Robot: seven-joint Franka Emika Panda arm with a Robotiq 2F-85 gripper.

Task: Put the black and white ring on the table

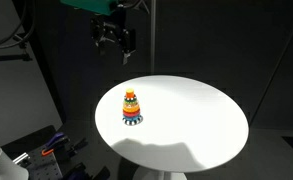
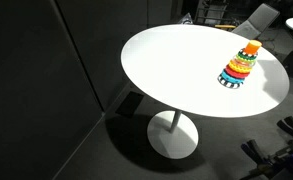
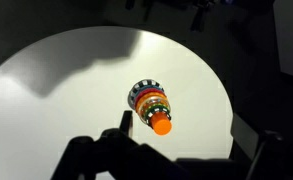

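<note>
The colourful stacking toy stands upright on the round white table. The black and white ring is the widest, lowest ring of the stack, under the other coloured rings and the orange top. My gripper hangs high above the table, behind the toy in an exterior view, open and empty. In the wrist view its dark fingers frame the bottom edge, with the toy seen from above between them. The gripper does not show in the exterior view with the table's pedestal.
The table's pedestal foot stands on a dark floor. Tools lie on a metal plate beside the table. A chair stands beyond the table's far edge.
</note>
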